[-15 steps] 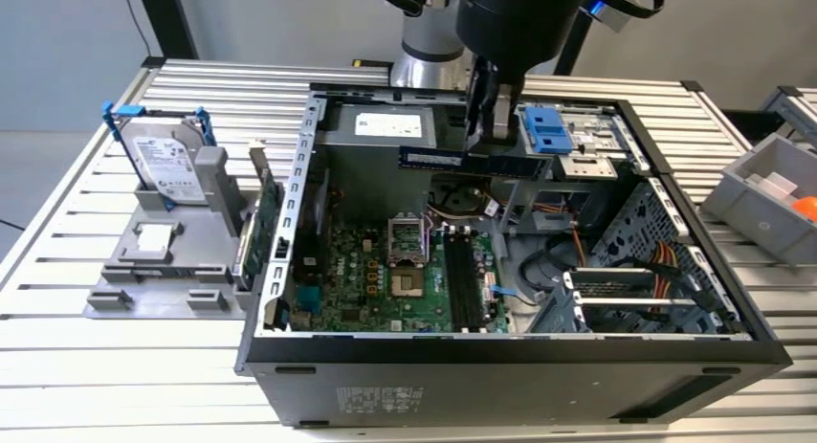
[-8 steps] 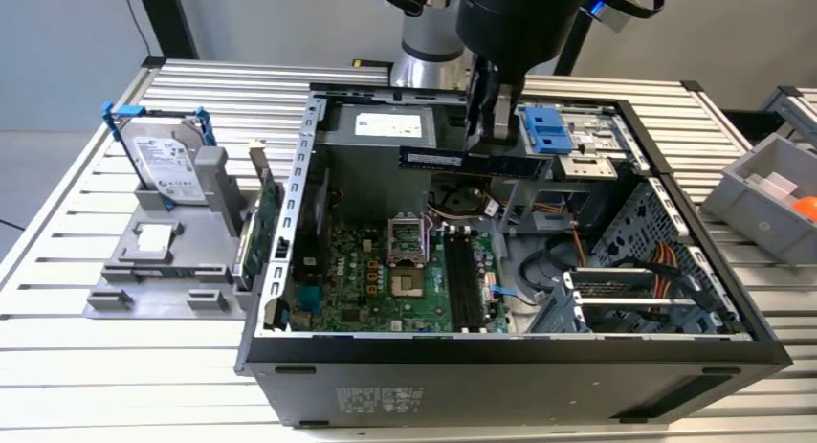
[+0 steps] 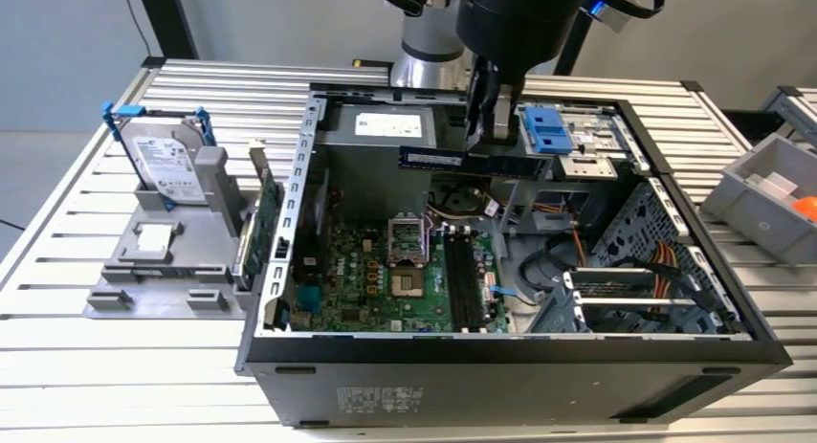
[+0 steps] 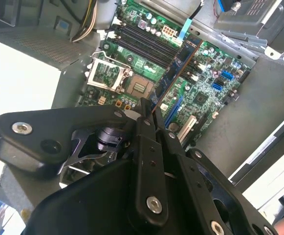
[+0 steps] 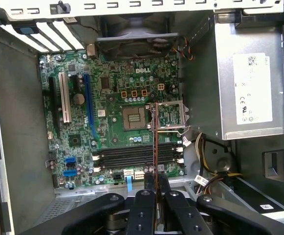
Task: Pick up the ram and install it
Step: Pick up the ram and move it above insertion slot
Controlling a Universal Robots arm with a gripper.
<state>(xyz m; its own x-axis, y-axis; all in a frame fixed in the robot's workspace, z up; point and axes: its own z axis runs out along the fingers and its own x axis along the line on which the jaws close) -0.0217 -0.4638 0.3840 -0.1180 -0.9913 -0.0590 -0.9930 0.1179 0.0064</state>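
Right now the computer case (image 3: 511, 371) lies open on the middle of the bench (image 3: 115, 366), with the green motherboard (image 3: 370, 271) on its floor. Above the case, near the wall that carries the power supply (image 3: 389, 125), the gripper (image 3: 491, 137) is clenched on the ram (image 3: 441, 159), which hangs level and clear of everything. The ram seems to lie across the memory slots (image 3: 462, 280), so I'd say it wants turning along them, then a straight, square descent. The exterior view gives its flat face and its height. Both wrist views give its thin edge crossing the slots.
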